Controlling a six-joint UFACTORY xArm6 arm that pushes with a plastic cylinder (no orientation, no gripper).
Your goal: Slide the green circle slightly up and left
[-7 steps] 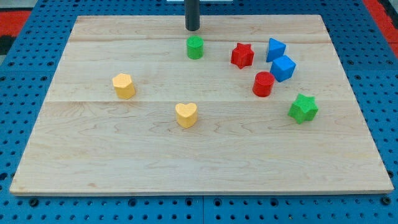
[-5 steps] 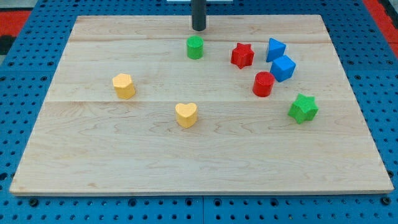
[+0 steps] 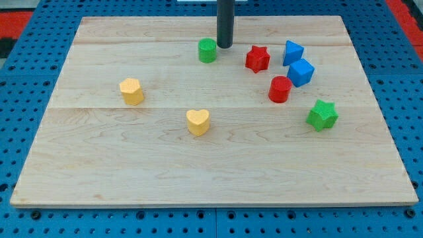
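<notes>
I am holding my tip (image 3: 225, 46) just to the right of the green circle (image 3: 207, 50), near the top edge of the desk (image 3: 99, 158), a little right of the desk's middle line. Tip and block are looking close, perhaps touching; I cannot tell which. I am carrying no jaws at all, only this straight rod, so nothing is opening or closing here.

The green circle is sitting upright, a short round plug. I am judging it to be light, stiff and smooth-bottomed, so it should be sliding readily on the wood and may be rolling off around my tip if I am pressing off-centre. There is no taking hold of it; the contact ought to be on its lower-right flank, so that the shove is running up and left through its middle.

The red star (image 3: 258, 58) is lying near on the right, well clear of that path. The yellow heart (image 3: 197, 121) is resting toward the desk's middle, far from the work.
</notes>
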